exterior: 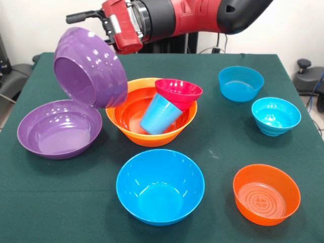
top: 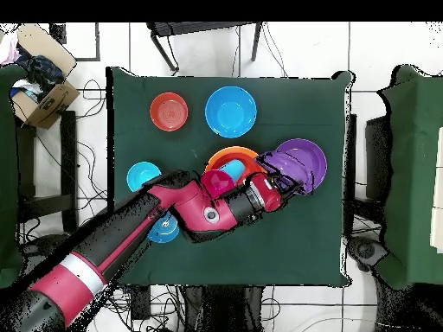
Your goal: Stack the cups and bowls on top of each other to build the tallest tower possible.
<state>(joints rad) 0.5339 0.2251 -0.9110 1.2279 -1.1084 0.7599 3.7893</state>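
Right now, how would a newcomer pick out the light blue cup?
Find the big orange bowl at the middle of the green table. The light blue cup leans inside it under a small magenta bowl. It is the only tall, narrow, tapered piece; everything else is a bowl.

Purple bowls [exterior: 59, 129], orange bowl [exterior: 267, 194], light blue cup [exterior: 159, 115], green tablecloth [exterior: 81, 202]

Raised purple bowl [exterior: 90, 67] hides one of the end effector [exterior: 104, 30] tips.

A dark green cloth covers the tabletop [top: 285, 251]. Around it lies a pale tiled floor [top: 381, 52] strewn with black cables [top: 95, 95]. A cardboard box [top: 41, 86] sits at one corner.
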